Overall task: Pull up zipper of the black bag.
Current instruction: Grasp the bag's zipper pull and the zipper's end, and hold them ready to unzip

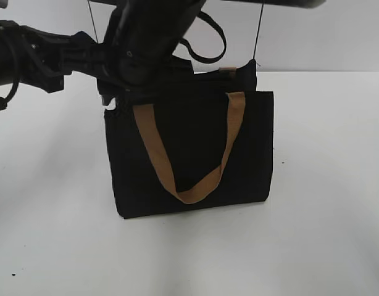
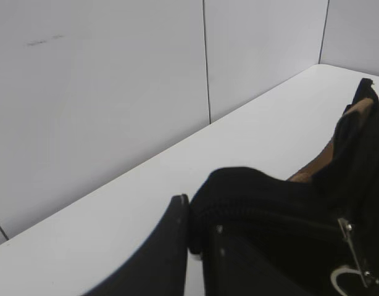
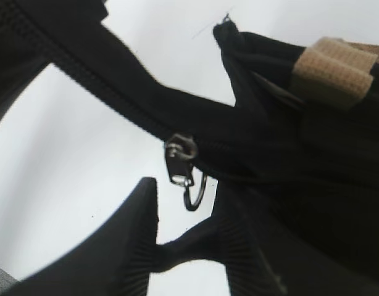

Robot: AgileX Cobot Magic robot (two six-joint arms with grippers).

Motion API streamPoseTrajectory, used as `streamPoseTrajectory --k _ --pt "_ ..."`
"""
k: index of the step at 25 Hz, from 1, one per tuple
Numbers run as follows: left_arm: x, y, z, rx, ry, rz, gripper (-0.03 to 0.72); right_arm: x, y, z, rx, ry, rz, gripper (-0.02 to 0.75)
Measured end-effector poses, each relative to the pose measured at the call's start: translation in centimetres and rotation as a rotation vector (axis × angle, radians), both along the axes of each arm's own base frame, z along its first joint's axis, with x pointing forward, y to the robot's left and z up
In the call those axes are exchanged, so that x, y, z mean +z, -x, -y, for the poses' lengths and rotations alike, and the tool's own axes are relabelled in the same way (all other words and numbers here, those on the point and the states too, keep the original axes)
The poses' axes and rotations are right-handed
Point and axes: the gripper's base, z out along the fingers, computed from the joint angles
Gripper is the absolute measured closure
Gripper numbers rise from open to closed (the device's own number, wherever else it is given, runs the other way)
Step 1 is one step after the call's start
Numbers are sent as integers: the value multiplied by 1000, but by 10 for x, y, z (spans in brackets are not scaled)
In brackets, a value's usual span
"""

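Note:
The black bag (image 1: 254, 154) stands upright on the white table, its tan handle (image 1: 234, 132) hanging down the front. Both arms crowd over its top left corner. My left gripper (image 2: 199, 231) is shut on the bag's black fabric corner (image 2: 251, 191). The silver zipper slider (image 3: 180, 151) sits on the black zip track, and its ring pull (image 3: 194, 192) dangles between the fingertips of my right gripper (image 3: 189, 191), which is open. The slider also shows in the left wrist view (image 2: 347, 231). In the exterior view the zipper is hidden behind the arms.
The white table (image 1: 325, 234) spreads around the bag. A white wall (image 2: 115, 92) stands close behind. The left arm (image 1: 41, 58) comes in from the left and the right arm (image 1: 152, 31) from above. A black cable loop (image 1: 211, 46) stands out from the right arm above the bag.

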Motion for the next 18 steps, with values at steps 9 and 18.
streamPoseTrajectory --k 9,18 --pt "2 0 1 -13 13 10 654 -7 -5 -1 -15 21 19 745" --pt "-2 9 4 -81 -30 -69 654 22 12 7 165 -8 -6 750"
